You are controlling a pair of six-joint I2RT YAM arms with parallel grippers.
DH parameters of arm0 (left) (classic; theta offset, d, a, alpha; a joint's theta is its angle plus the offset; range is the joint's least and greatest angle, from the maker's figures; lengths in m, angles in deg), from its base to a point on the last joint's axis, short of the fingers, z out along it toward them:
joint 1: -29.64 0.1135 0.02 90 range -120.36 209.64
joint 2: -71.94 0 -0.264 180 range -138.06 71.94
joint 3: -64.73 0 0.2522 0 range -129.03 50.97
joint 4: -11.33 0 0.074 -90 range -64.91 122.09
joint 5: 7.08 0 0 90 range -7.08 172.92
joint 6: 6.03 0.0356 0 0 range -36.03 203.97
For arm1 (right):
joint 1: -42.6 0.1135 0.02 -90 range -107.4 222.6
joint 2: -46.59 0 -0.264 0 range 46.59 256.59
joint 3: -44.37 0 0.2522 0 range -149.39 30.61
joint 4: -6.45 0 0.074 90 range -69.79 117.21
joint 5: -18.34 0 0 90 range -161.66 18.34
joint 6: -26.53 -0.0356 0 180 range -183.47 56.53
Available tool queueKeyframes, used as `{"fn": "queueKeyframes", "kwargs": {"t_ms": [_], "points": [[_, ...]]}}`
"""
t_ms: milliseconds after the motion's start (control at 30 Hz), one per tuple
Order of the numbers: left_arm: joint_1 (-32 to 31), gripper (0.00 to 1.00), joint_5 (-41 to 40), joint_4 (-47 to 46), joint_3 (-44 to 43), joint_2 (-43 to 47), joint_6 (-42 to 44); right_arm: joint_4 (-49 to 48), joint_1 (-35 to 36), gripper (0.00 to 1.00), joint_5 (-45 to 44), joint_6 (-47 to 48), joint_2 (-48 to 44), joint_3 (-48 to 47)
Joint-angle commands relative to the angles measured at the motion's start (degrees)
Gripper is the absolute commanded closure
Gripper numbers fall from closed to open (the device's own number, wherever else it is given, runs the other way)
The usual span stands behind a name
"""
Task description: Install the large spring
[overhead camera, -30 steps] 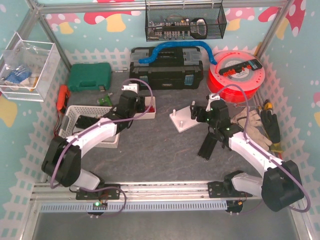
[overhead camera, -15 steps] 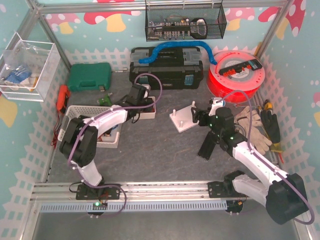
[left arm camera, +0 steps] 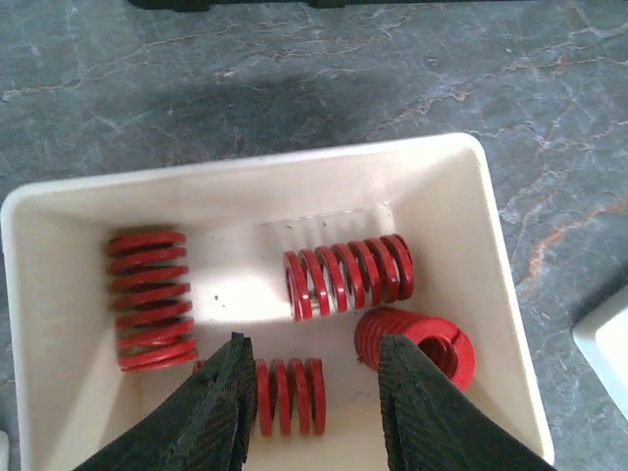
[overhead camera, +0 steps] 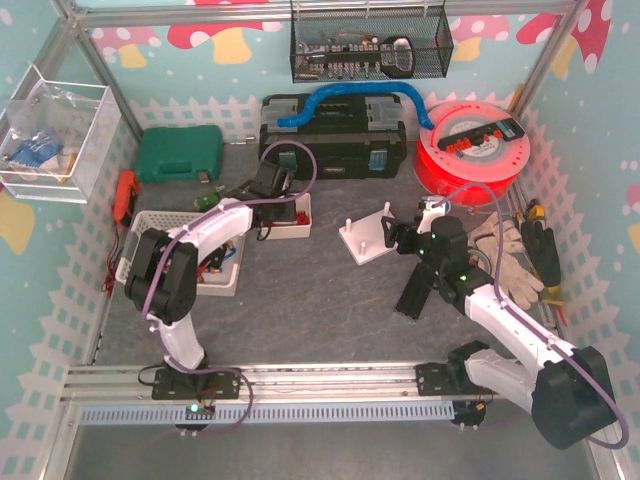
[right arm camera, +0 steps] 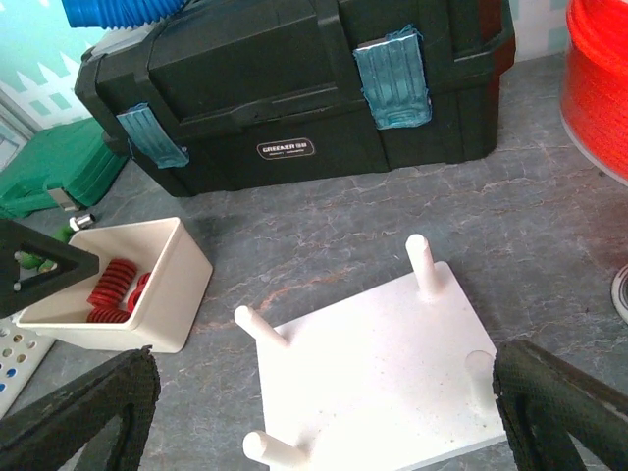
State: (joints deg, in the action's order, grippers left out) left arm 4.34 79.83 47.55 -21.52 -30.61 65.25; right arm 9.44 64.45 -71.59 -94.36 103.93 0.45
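Well, the red springs [left arm camera: 348,278] are glossy coils of flat-sided wire, and all four lie in the white bin [left arm camera: 461,196]. A long spring [left arm camera: 150,299] lies by the bin's left wall and a second of like length across its middle. A third spring [left arm camera: 287,395] sits at its near side, and an upended spring [left arm camera: 417,343] by its right wall shows its bore. The left gripper [left arm camera: 312,353] hangs over the bin with its fingers spread apart, the third spring showing between them. The right gripper [right arm camera: 324,378] gapes very wide above the white peg plate [right arm camera: 383,363], which lies to the right of the bin, apart from it and turned askew to it. The bin rests on a dark grey marbled mat [overhead camera: 320,320]. Behind the bin stands a black toolbox [right arm camera: 294,98] with a blue ribbed hose [overhead camera: 350,100] across its lid. Behind and left of the bin lies a green case [overhead camera: 178,153]. Well to the right of it are a red spool [overhead camera: 470,140] and a pair of work gloves [overhead camera: 505,255]. Teal walls printed with mushrooms and a white picket fence close the space, framed in aluminium bars. By count there are four springs, four pegs [right arm camera: 424,263] on the plate, one bin, one plate and one toolbox.
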Motion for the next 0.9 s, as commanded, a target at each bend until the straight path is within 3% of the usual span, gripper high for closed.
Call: {"fn": "queueKeyframes", "kwargs": {"t_ms": [0,233,867], "points": [[-0.04,0.61,-5.49,5.73,-4.53,-3.14,-0.48,-1.7,0.21,0.07,0.82,0.23,-0.37,0.44],[0.12,0.61,-13.73,9.62,-8.72,-6.92,-0.08,-1.73,0.21,0.07,0.24,0.31,-0.74,0.62],[0.82,0.6,-13.2,8.81,-11.39,-15.13,-2.58,-1.8,0.21,0.07,-0.94,0.99,-0.83,0.9]]}}
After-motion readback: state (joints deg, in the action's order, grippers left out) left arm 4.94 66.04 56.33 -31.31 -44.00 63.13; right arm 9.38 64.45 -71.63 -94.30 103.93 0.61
